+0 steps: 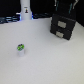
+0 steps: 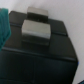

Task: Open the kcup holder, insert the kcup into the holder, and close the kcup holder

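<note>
I saw the white table point(image 1: 47, 62) with the kcup holder point(image 1: 63, 27) sitting toward the exterior view's right, both front panels flush, and the arm point(image 1: 66, 6) directly above it. The wrist view was filled by the holder's black top, with the gripper point(image 2: 36, 25) right over it and one teal finger showing; I couldn't tell whether the claw was apart or together. The robot's white base point(image 1: 25, 11) stood at the back on the exterior view's left, and the kcup point(image 1: 20, 49) stood upright, green top up, on open table well apart from the holder.

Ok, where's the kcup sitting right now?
In the exterior view, the kcup stands on the white table, lower left, well apart from the kcup holder at upper right.
</note>
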Motion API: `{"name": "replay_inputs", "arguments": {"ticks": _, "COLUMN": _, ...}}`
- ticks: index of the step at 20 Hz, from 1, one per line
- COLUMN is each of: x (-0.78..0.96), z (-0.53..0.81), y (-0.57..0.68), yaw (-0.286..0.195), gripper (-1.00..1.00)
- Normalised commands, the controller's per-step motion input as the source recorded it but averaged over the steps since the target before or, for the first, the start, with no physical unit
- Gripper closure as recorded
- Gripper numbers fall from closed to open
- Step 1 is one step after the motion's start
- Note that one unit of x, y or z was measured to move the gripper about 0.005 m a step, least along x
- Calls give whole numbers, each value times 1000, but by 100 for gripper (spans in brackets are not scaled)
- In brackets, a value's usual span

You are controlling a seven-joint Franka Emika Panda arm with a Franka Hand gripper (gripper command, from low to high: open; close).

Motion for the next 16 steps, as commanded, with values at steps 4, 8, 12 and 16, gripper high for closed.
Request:
{"name": "replay_inputs", "arguments": {"ticks": 4, "x": -222, "z": -312, "y": 497, "yaw": -160, "gripper": -100}}
{"name": "replay_inputs", "arguments": {"ticks": 8, "x": -210, "z": -407, "y": 282, "yaw": -112, "gripper": -100}}
{"name": "replay_inputs", "arguments": {"ticks": 12, "x": -186, "z": -408, "y": 161, "yaw": -71, "gripper": -100}}
{"name": "replay_inputs", "arguments": {"ticks": 16, "x": -187, "z": -384, "y": 131, "yaw": -23, "gripper": -100}}
